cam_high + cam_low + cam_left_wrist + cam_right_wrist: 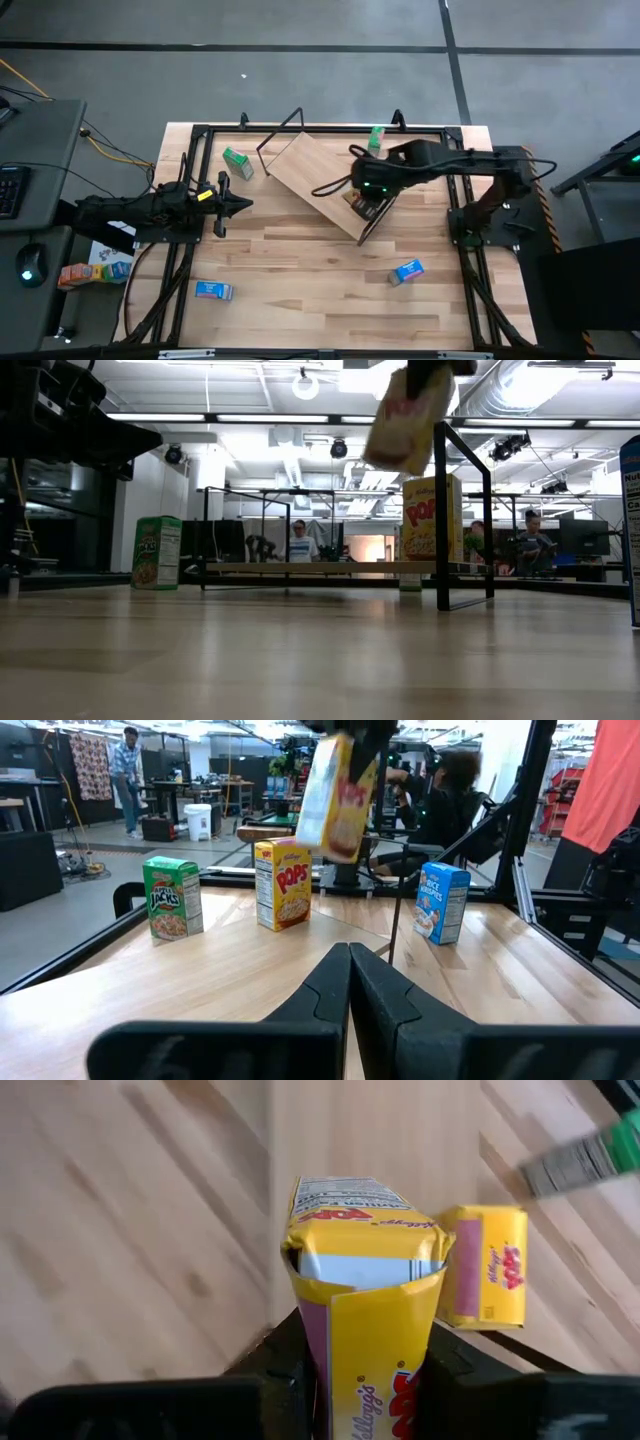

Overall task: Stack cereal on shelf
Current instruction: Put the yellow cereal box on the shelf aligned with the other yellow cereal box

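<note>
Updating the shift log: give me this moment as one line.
right gripper: holds yellow cardboard cereal box above tilted light-wood shelf board | left gripper: shut, idle, table's left

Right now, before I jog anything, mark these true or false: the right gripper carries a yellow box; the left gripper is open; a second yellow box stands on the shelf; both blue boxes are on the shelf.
1. The right gripper carries a yellow box. True.
2. The left gripper is open. False: its fingers are together and hold nothing.
3. A second yellow box stands on the shelf. True.
4. Both blue boxes are on the shelf. False: one blue box and the other blue box lie on the tabletop.
</note>
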Robot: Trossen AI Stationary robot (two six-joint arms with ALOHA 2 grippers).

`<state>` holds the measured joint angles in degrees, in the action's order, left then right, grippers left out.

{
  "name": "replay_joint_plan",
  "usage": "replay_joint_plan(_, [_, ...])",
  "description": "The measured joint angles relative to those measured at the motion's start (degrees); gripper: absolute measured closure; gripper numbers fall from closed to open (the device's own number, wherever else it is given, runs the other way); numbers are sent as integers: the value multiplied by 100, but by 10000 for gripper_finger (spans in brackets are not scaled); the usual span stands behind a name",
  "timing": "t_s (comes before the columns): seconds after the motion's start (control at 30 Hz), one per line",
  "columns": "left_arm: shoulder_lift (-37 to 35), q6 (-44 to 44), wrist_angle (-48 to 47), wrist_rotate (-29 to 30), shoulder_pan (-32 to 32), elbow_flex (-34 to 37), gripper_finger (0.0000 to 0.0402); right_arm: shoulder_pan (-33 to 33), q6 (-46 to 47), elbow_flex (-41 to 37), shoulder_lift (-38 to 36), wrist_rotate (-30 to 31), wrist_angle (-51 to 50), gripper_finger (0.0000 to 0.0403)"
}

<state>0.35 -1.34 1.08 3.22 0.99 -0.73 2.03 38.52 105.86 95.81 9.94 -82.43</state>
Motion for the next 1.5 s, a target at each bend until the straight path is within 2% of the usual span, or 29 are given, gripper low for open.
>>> replay_joint_plan(0.27, [0,0,0,0,0,0,401,-330,-2,0,633,54,-281,320])
replay_joint_plan(0.67, [-1,0,0,0,-2,2,401,-443,-2,0,1116,-202,-421,320])
replay_joint_plan(1.13, [0,0,0,0,0,1,401,-467,180,-732,1141,-416,-100,320])
replay_joint_plan(1.37, [0,0,0,0,-1,1,401,-469,197,-787,1141,-392,460,320])
replay_joint_plan(1.5, [-1,0,0,0,-1,1,401,-490,197,-787,1141,-266,409,320])
